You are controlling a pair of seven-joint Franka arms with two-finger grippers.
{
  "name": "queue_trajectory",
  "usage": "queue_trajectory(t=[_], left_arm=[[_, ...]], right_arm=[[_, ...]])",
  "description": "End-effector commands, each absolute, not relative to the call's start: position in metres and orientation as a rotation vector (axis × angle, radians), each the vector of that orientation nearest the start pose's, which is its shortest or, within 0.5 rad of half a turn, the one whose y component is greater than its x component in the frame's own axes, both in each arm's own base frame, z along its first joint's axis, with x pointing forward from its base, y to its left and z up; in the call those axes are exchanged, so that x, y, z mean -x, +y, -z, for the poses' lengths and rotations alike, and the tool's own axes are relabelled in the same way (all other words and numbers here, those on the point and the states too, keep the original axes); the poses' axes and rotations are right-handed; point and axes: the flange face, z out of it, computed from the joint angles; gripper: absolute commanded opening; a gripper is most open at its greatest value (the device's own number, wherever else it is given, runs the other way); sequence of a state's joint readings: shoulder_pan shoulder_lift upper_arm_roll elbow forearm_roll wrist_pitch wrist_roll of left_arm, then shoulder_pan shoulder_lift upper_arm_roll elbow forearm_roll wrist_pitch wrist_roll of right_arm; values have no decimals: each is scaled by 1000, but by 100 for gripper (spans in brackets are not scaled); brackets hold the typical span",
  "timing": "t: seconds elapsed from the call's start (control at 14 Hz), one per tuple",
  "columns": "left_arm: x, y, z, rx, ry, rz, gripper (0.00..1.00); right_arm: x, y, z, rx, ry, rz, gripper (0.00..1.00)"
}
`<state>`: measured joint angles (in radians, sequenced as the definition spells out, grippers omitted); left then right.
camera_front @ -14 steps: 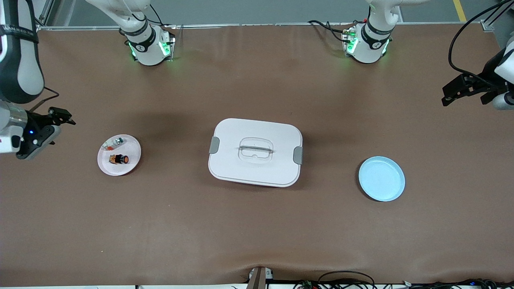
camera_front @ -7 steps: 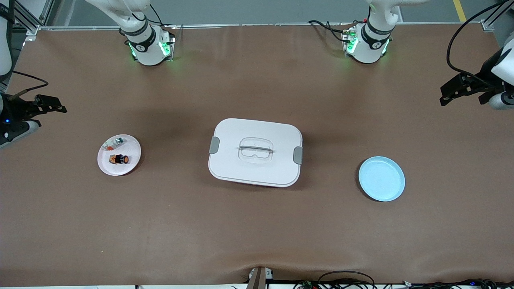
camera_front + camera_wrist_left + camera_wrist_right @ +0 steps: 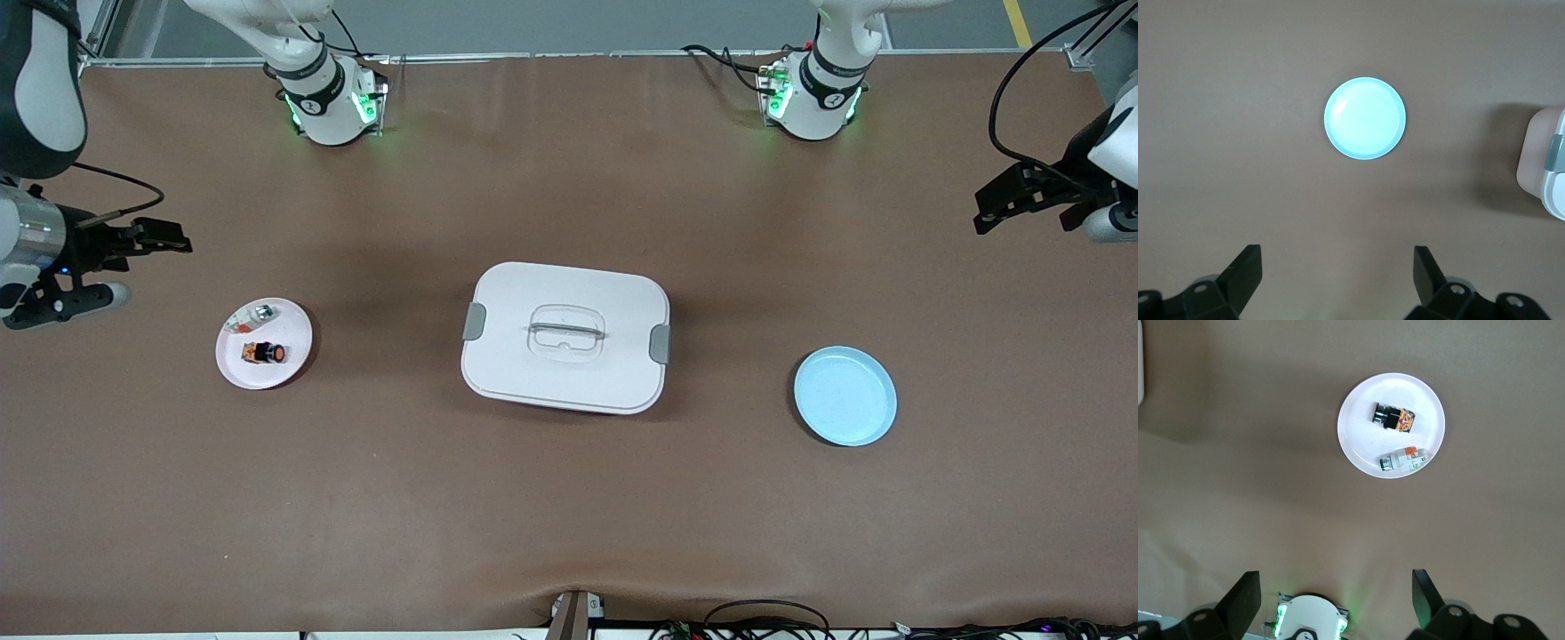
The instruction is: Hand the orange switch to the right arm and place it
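Nearest your front camera, the round pale-blue plate lies bare toward the left arm's end of the brown tabletop. A little farther off, the white rectangular lidded box with grey side clips sits mid-table. Level with it, toward the right arm's end, the small round white plate carries the orange switch, black-bodied, lying on its side; just beside it, farther from the camera, is a small silver-and-white part with a red-orange bit.

Watch the right gripper: half a second ago it hung at the very edge of that end of the table; now it has swung inward and hovers near the white plate, fingers spread wide and holding nothing. The right wrist view has the switch squarely in sight.

The left gripper waits, barely moved, over the opposite end's edge, also spread and empty.

You can read this as the opening approach: nothing is grasped yet, so the task is hardly begun.
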<state>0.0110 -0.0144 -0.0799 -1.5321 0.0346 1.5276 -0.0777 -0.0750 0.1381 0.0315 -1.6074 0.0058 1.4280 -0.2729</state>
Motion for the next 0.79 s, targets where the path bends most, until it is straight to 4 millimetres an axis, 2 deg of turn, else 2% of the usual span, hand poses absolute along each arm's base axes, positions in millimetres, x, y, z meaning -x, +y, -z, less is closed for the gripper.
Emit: queue_trajectory(t=[0.0,0.21,0.5,0.57,0.72], left_arm=[[-534,-35,-653,3119,15,24,100],[-534,-36,-652,3119,17,21,100],[-534,-37,-653,3119,22,26,100],[-534,-37,-653,3119,20,26,100],[-534,-36,-653,3119,17,26,100]], right_arm=[[-570,-20,-539,3052,-303,-453,100],[-572,-18,-544,3056,-297,-427,100],[-578,-20,-568,3070,-277,-349,100],[-579,-25,-570,3069,-235,-338,100],[-581,-19,-586,3103,-8,-288,100]])
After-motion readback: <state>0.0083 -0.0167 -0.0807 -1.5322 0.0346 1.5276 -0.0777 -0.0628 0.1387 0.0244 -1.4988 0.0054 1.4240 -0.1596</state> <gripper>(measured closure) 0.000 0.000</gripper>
